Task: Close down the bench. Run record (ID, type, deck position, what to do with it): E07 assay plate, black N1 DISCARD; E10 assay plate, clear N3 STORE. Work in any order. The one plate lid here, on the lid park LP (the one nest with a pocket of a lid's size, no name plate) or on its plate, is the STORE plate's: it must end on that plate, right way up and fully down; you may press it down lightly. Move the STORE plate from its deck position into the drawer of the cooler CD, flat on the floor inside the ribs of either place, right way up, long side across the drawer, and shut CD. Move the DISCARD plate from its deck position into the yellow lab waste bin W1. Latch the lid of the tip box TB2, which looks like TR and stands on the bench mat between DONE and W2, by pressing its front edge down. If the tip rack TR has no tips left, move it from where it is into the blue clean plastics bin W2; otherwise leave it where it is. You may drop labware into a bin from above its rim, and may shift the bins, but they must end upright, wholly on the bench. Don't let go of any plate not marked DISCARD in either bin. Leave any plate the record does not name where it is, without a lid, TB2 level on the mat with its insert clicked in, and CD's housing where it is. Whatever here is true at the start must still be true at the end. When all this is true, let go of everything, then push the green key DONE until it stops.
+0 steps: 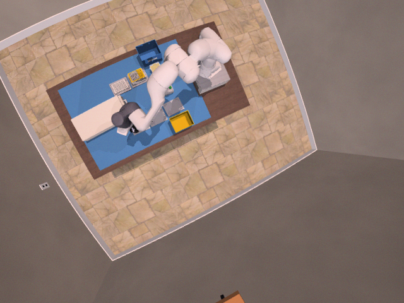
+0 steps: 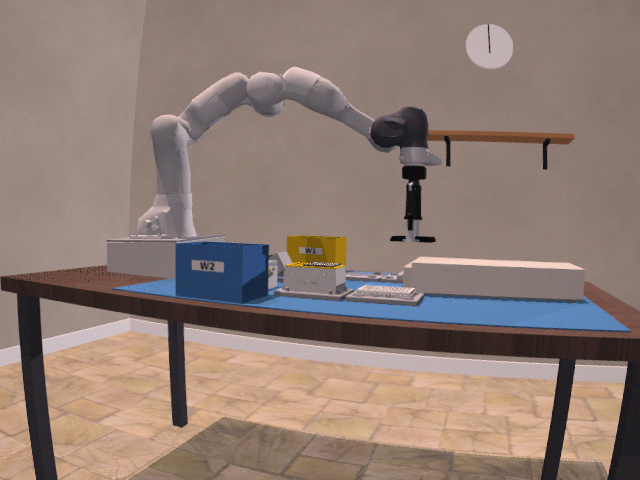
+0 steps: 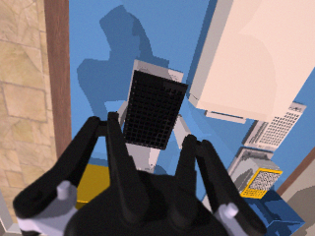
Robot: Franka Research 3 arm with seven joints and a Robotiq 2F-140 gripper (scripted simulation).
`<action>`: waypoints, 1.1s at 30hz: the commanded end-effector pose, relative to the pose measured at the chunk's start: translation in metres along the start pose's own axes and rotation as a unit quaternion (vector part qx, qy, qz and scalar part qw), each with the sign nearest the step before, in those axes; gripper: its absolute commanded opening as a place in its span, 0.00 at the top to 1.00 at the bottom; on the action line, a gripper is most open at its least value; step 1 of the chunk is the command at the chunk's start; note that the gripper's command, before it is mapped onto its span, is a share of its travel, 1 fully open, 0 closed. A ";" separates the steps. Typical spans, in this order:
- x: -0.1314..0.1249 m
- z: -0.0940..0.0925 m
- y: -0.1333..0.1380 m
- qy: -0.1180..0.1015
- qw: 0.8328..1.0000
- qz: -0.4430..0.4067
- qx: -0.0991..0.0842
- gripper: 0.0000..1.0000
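The black two-finger claw hangs well above the brown wooden tabletop, closed partway on the flat black well-grid assay plate — held level by its long edges, fingers pressed to either side. In the exterior view the plate shows as a thin dark bar under the claw, clear of everything, higher than the top of the long cream box-shaped cooler beside it.

Wrist view: directly below the plate sits a pale grey nest on the blue bench mat, w/ the cooler just to its right. A clear/white gridded plate lies past the cooler's end, and a grey tip box w/ yellow insert is near it.

Top view: the yellow open waste bin stands near the mat's front edge, apart from the claw; the blue plastic bin is at the far side by the white arm. Exterior view shows the blue bin labelled W2, the yellow bin behind the tip box.
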State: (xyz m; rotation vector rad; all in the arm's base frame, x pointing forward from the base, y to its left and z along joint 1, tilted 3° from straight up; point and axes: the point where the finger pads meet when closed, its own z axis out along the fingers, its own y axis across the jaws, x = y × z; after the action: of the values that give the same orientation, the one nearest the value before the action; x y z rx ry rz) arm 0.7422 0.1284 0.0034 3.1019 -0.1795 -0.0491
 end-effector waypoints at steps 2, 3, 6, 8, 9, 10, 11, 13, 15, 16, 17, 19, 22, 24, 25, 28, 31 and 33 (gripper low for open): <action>-0.002 -0.005 0.000 -0.002 1.000 0.000 -0.002 1.00; -0.002 -0.006 0.000 -0.002 1.000 0.000 -0.002 1.00; -0.002 -0.010 0.000 -0.002 1.000 0.000 -0.002 1.00; -0.002 -0.013 0.000 -0.002 1.000 0.000 -0.002 1.00; -0.002 -0.014 0.000 -0.002 1.000 0.000 -0.002 1.00; -0.002 -0.016 0.000 -0.002 1.000 0.000 -0.002 1.00; -0.002 -0.016 0.000 -0.002 1.000 0.000 -0.002 1.00; -0.002 -0.016 0.000 -0.002 1.000 0.000 -0.002 1.00; -0.002 -0.016 0.000 -0.002 1.000 0.000 -0.002 1.00; -0.002 -0.016 0.000 -0.002 1.000 0.000 -0.002 1.00; -0.002 -0.016 0.000 -0.002 1.000 0.000 -0.002 1.00; -0.002 -0.016 0.000 -0.002 1.000 0.000 -0.002 1.00; -0.004 -0.016 -0.001 -0.002 1.000 -0.013 -0.002 1.00; -0.009 -0.016 -0.002 -0.002 1.000 -0.013 -0.002 1.00; -0.012 -0.016 -0.003 -0.002 1.000 -0.013 -0.002 1.00; -0.019 -0.016 -0.006 -0.002 1.000 -0.013 -0.002 1.00; -0.024 -0.016 -0.008 -0.002 1.000 -0.013 -0.002 1.00; -0.027 -0.016 -0.009 -0.002 1.000 -0.013 -0.002 1.00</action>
State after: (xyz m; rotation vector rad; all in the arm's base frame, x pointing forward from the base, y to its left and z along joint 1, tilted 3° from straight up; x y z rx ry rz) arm 0.7167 0.1369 0.0190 3.0978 -0.1442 -0.0779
